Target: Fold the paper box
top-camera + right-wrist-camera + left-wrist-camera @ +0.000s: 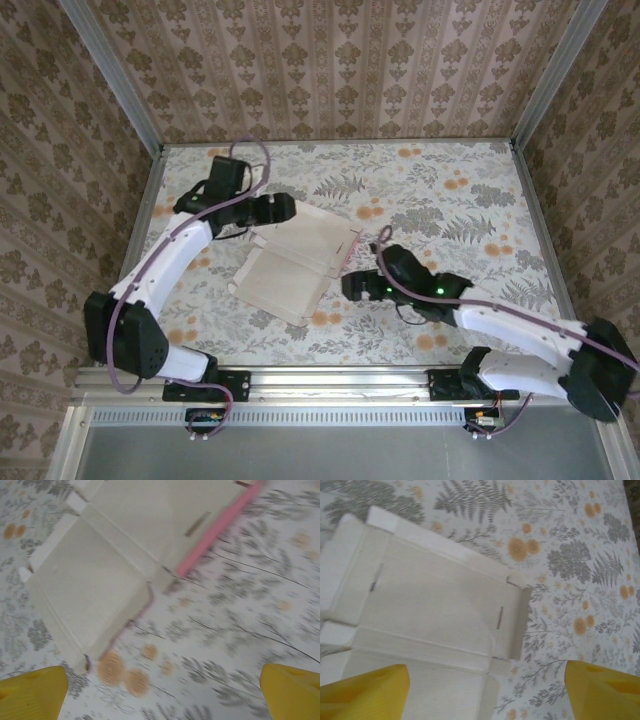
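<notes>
**Paper box unfolded, both grippers wide**

We see the flowered surface point(470, 200) carrying the paper box point(295, 265) left of its centre, flat, pale side up. Our left gripper point(292, 208) gapes at its far edge, and our right gripper point(347, 287) stands wide beside its right edge.

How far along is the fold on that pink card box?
Early. Done: little. The thin pink card box lies opened out on the floral table, pale inner side up, creases showing, one side flap apparently tilted up and showing pink. In hand: nothing. The left gripper and right gripper are open beside it. Left: raising the walls, tucking the tabs, closing it.
</notes>
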### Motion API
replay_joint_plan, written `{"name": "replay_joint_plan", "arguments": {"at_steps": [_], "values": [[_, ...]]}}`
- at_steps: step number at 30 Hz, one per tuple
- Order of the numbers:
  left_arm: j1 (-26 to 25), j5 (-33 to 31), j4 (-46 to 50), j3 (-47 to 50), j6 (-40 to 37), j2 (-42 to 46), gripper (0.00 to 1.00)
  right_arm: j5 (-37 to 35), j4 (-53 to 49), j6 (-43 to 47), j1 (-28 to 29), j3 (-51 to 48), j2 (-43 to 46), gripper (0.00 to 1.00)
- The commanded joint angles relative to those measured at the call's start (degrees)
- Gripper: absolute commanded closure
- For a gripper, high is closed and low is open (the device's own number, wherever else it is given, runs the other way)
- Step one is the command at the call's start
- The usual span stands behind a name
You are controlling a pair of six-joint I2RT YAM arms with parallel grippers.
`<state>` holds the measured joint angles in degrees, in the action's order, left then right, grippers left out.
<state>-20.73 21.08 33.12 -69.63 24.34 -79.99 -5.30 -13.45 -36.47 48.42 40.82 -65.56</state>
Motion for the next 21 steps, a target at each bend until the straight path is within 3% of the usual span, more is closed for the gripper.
{"name": "replay_joint_plan", "arguments": {"at_steps": [1, 10, 21], "values": [[4.0, 4.3, -3.7, 5.3, -2.0, 5.4, 0.01, 2.5, 8.0, -0.6, 2.7, 6.4, -8.2, 0.0], [15.5, 9.4, -8.5, 16.2, 0.1, 15.3, 0.0, 10.5, 13.7, -2.7, 7.1, 21.0, -30.5, 0.0], [17.5, 9.1, -12.5, 20.5, 1.3, 18.3, 0.0, 11.4, 10.3, -6.9, 9.8, 23.7, -39.7, 0.0]]}}
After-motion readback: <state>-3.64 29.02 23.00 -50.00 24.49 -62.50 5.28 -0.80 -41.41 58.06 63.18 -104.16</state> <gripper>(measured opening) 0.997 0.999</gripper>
